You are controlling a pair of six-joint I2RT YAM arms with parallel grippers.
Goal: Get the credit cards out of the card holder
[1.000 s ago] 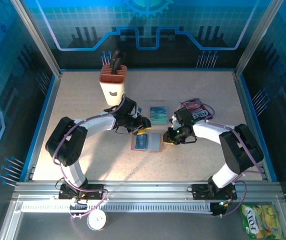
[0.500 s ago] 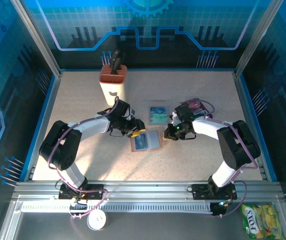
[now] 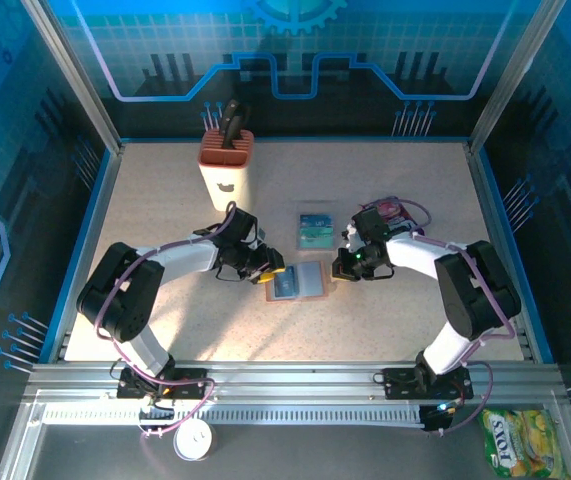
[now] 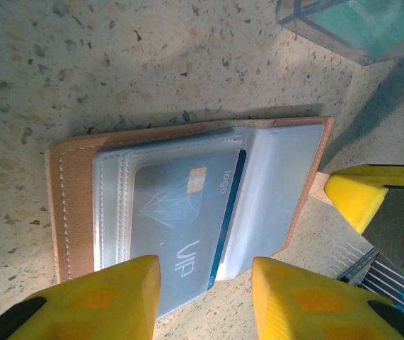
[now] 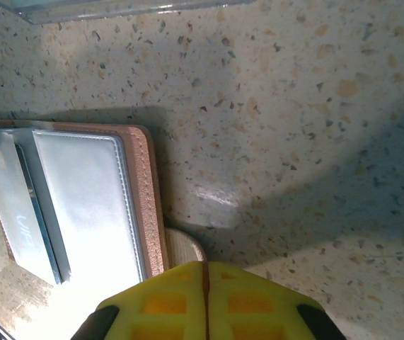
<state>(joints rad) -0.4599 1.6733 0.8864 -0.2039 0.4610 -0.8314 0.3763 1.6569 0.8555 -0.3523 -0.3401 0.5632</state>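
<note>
Card holder [image 3: 297,283] lies open and flat on speckled table [image 3: 165,200], blue-grey pockets up. One credit card [image 4: 187,227], grey-blue and marked VIP, sits in the holder's clear pocket, with a teal edge showing beside it. Left gripper [image 3: 269,271] is at the holder's left edge, jaws spread, yellow fingers [image 4: 110,297] on either side of the card's end. Right gripper [image 3: 339,269] is at the holder's right edge, jaws pressed together over a pale tab [image 5: 185,244] sticking out from the holder; can't tell if the tab is pinched. Clear tray [image 3: 300,228] holding a teal card [image 3: 316,232] is just behind the holder. Purple snack packet [image 3: 390,212] is behind-right of the holder, knife block [image 3: 226,165] well behind-left.
</note>
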